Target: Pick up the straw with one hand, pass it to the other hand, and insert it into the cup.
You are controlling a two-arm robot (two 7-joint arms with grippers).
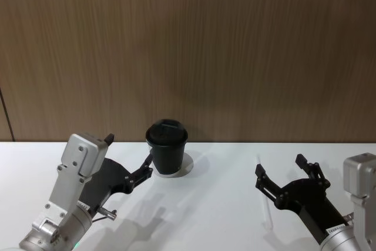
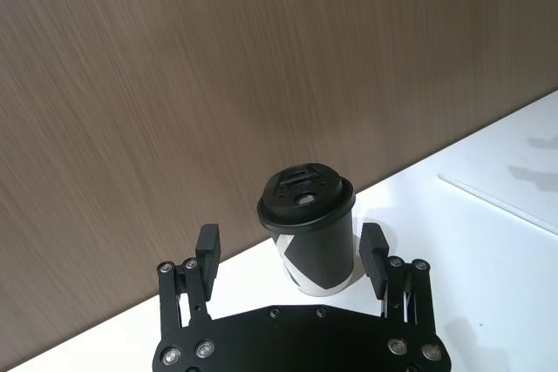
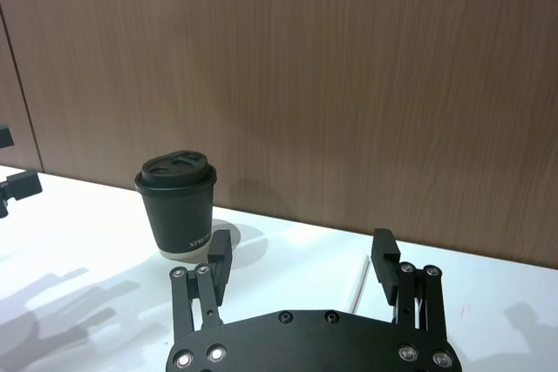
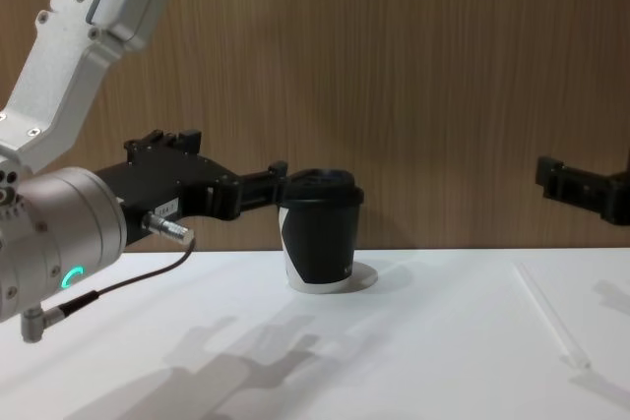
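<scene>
Straw (image 1: 268, 216) lies flat right of your counter's (image 1: 200, 216) middle, below the right hand (image 1: 279, 166), fingers spread. Left hand (image 1: 128, 156), fingers apart too, hovers beside the cup (image 1: 167, 148) by the back edge.

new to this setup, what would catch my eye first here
The black cup stands mid-table before the wood wall, with the left gripper close beside it, fingers open. On the right, the straw lies flat on the white table near the open right gripper.
</scene>
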